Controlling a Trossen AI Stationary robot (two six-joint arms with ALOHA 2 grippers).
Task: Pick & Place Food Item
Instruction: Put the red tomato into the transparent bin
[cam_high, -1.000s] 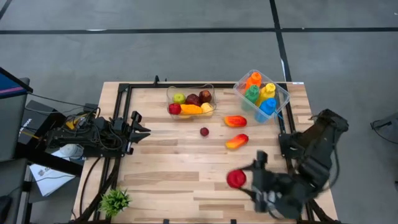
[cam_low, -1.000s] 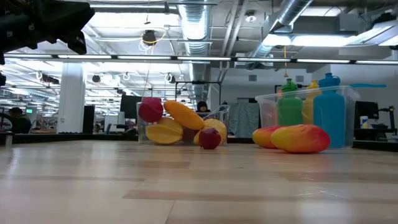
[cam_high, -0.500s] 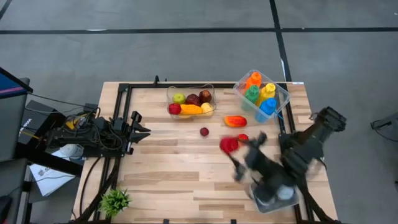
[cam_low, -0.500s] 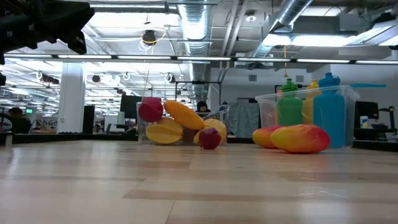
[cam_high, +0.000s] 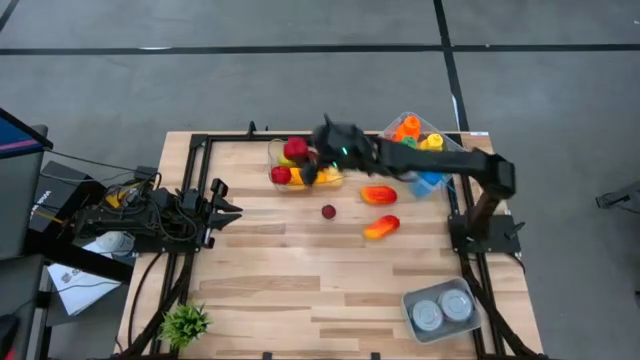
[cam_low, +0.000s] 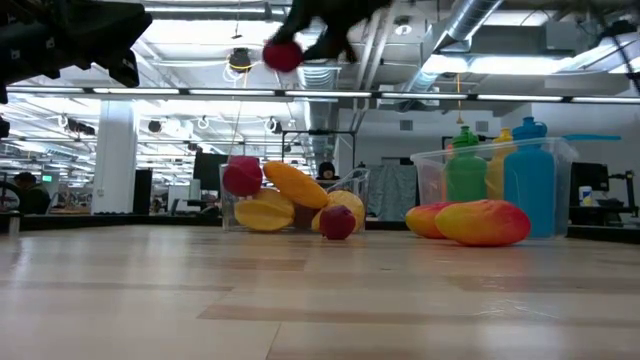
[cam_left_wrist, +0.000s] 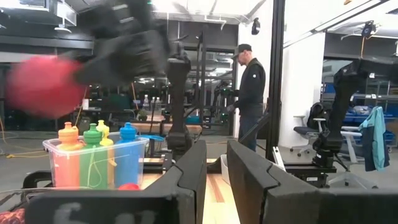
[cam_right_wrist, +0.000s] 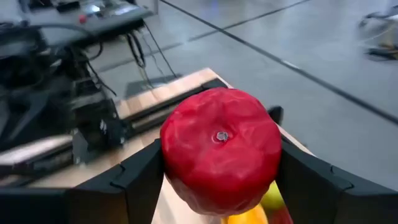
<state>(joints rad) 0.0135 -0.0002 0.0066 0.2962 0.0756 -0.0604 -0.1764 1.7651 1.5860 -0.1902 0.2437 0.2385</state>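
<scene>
From above, the right gripper (cam_high: 303, 160) holds the red apple (cam_high: 295, 149) over the fruit tub (cam_high: 342, 148); lower before letting go; the left gripper (cam_high: 228, 197), jaws near closed, waits at the table's left; level view: apple (cam_low: 282, 55) hangs high; right wrist: centre it first.

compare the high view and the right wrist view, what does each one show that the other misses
Only the high view shows the bottle bin, the loose fruit on the table and the plant. Only the right wrist view shows the red apple's stem dimple and a finger pressed against each side. Both show the right gripper holding the red apple above the fruit container.
</scene>
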